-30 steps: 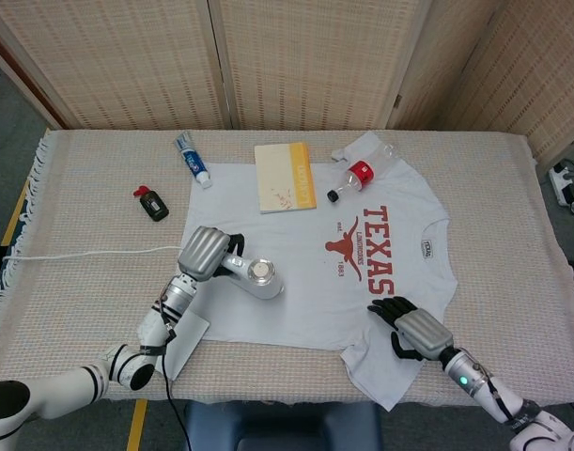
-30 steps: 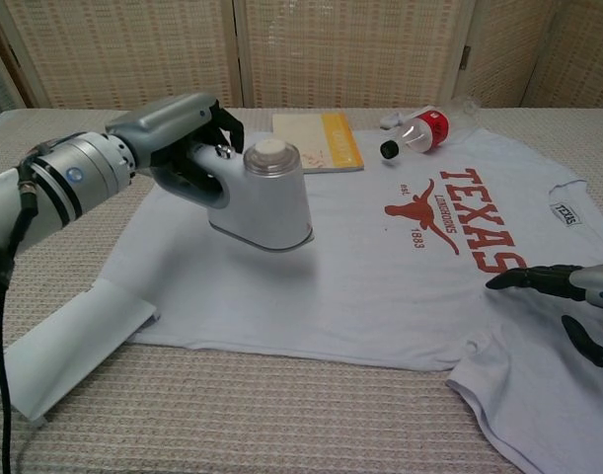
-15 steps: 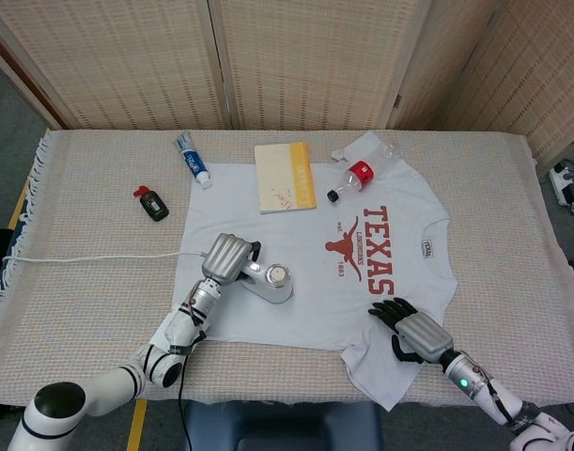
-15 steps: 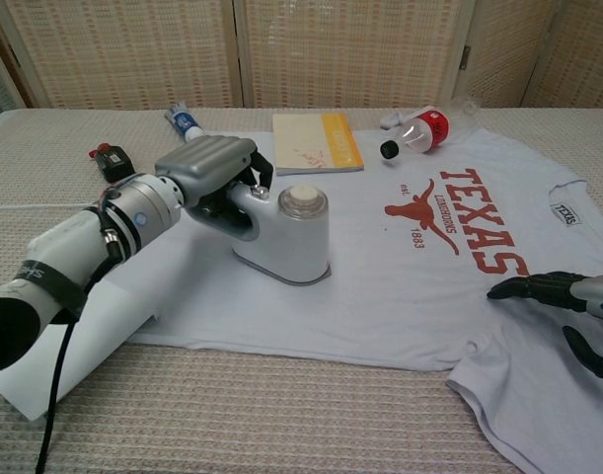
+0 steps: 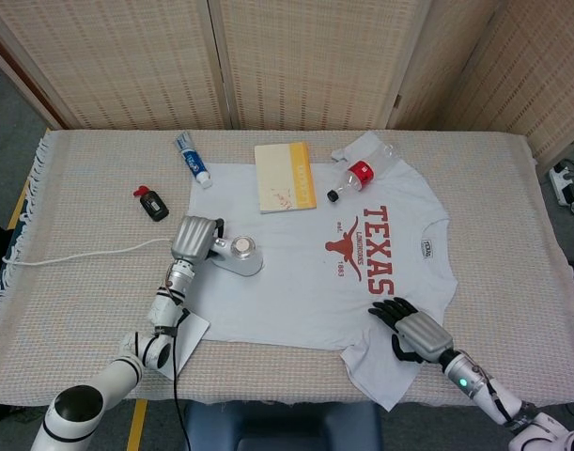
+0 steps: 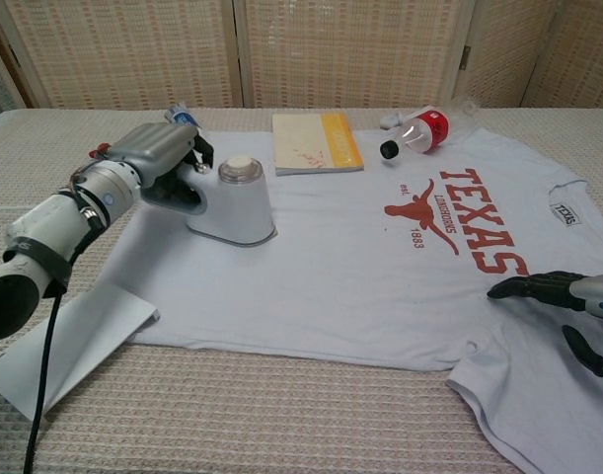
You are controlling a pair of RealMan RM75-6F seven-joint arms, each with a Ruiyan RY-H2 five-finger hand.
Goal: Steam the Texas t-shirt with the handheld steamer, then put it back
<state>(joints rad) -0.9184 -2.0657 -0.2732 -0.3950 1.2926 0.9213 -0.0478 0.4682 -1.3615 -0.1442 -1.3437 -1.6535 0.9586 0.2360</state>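
The white Texas t-shirt (image 5: 305, 272) (image 6: 380, 267) lies flat on the table, red longhorn print toward its right side. My left hand (image 5: 194, 239) (image 6: 151, 156) grips the handle of the white handheld steamer (image 5: 238, 256) (image 6: 232, 202), whose base sits on the shirt's left part. My right hand (image 5: 411, 329) (image 6: 567, 301) rests on the shirt by its near sleeve with dark fingers spread, holding nothing. The steamer's cord (image 5: 80, 252) trails left across the table.
A yellow-edged book (image 5: 285, 177) lies on the shirt's top edge. A clear bottle with a red label (image 5: 360, 171) lies near the collar. A toothpaste tube (image 5: 193, 160) and a small black-and-red item (image 5: 153, 203) sit at the left. A white sheet (image 6: 69, 341) lies front left.
My left hand lowered the steamer onto the shirt, slid it right, then drew it back left and away from me. The right hand stayed put.
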